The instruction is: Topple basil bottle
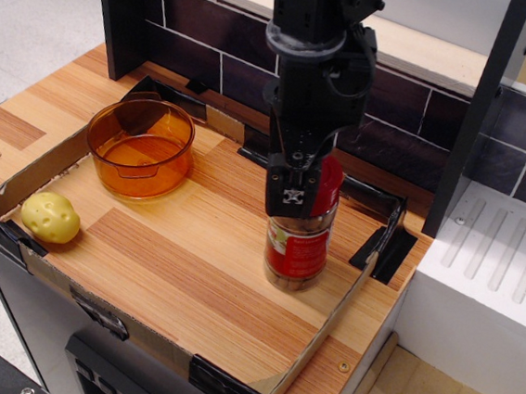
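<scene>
The basil bottle (298,253), a clear jar with a red lid, red label and brownish contents, stands roughly upright near the right side of the cardboard tray (315,351). My gripper (291,198) hangs from above, its fingers together, pressed against the left front of the bottle's red lid and hiding most of it. It holds nothing.
An amber-orange bowl (139,147) stands at the tray's back left. A small yellow potato-like lump (50,217) lies at the front left corner. A tiled back wall and a dark post (471,115) stand behind. A white rack (488,275) lies to the right.
</scene>
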`<action>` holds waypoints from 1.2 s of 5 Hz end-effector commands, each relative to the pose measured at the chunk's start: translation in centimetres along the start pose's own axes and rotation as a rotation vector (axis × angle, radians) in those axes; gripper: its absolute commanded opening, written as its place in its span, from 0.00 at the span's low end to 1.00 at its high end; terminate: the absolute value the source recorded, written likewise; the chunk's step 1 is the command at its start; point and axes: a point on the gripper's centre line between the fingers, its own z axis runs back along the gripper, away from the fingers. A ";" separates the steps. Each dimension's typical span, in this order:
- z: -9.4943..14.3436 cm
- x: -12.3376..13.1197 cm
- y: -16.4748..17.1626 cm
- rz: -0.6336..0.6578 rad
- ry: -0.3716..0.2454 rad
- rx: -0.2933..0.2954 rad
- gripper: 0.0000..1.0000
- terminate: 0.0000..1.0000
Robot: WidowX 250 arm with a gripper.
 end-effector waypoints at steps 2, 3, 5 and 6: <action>1.2 0.1 1.2 0.344 -0.390 0.273 0.00 0.00; 1.0 0.3 1.3 0.432 -0.499 0.302 0.00 0.00; 0.1 -0.6 0.9 0.600 -0.493 0.237 0.00 0.00; -0.6 -1.1 0.2 0.654 -0.425 0.241 0.00 0.00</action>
